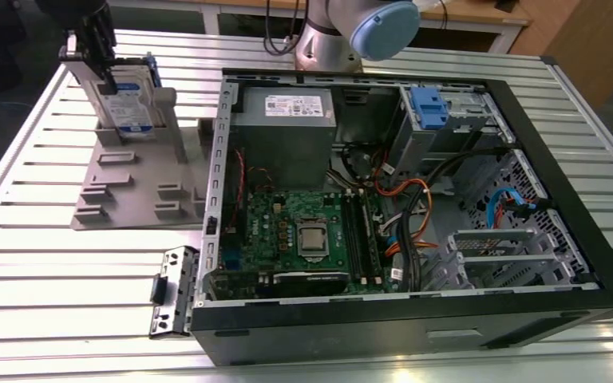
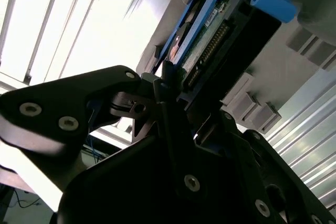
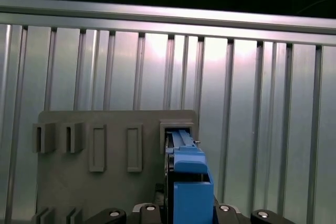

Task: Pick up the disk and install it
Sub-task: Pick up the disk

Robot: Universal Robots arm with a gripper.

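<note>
The disk (image 1: 128, 100) stands upright on edge at the exterior view's far left, a silver drive with a white-and-blue label in a blue carrier frame. Its lower end sits between the walls of a slot in the grey holder stand (image 1: 136, 187). My gripper (image 1: 96, 64) comes down from above and is shut on the disk's upper part. In the first wrist view the blue carrier (image 3: 189, 187) lies between my fingers (image 3: 149, 211), over the stand's end slot (image 3: 178, 129). In the second wrist view the disk (image 2: 220, 40) shows its connector edge, clamped in the black gripper (image 2: 181, 100).
An open computer case (image 1: 562, 159) lies on the slatted metal table (image 1: 51, 263) to the exterior view's right of the stand. Inside are a green motherboard (image 1: 306, 235), a grey power supply (image 1: 283, 120) and a drive bay with a blue tab (image 1: 431, 104). A silver bracket (image 1: 173, 291) lies beside the case.
</note>
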